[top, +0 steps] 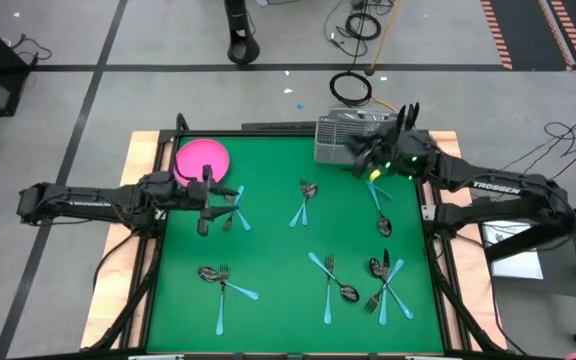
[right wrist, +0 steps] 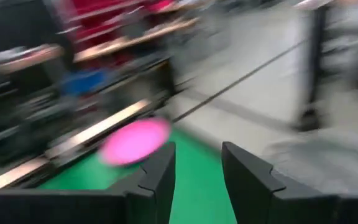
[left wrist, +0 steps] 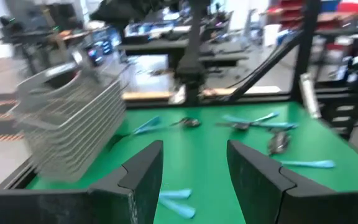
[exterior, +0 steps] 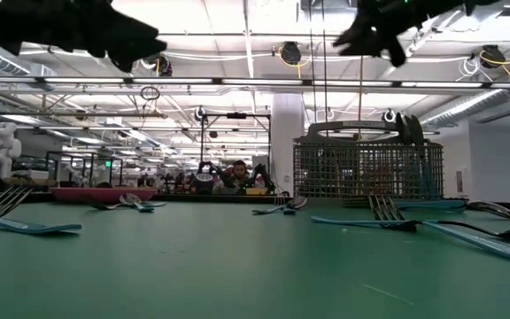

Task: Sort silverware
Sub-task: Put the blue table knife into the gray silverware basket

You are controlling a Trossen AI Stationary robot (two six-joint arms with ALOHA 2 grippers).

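Starting on the left, the left gripper (top: 206, 205) hovers beside the pink plate (top: 202, 158), fingers parted with nothing between them, right over a blue-handled fork (top: 240, 208). Silverware (top: 328, 285) sits scattered all over the green mat (top: 278, 255). Over on the right, the right gripper (top: 368, 160) is up by the wire caddy (top: 340, 137), fingers apart and empty in its wrist view. My guess: for the next pick, drop straight down, line the fingers across a thin handle, and avoid the crossed piles near the front.
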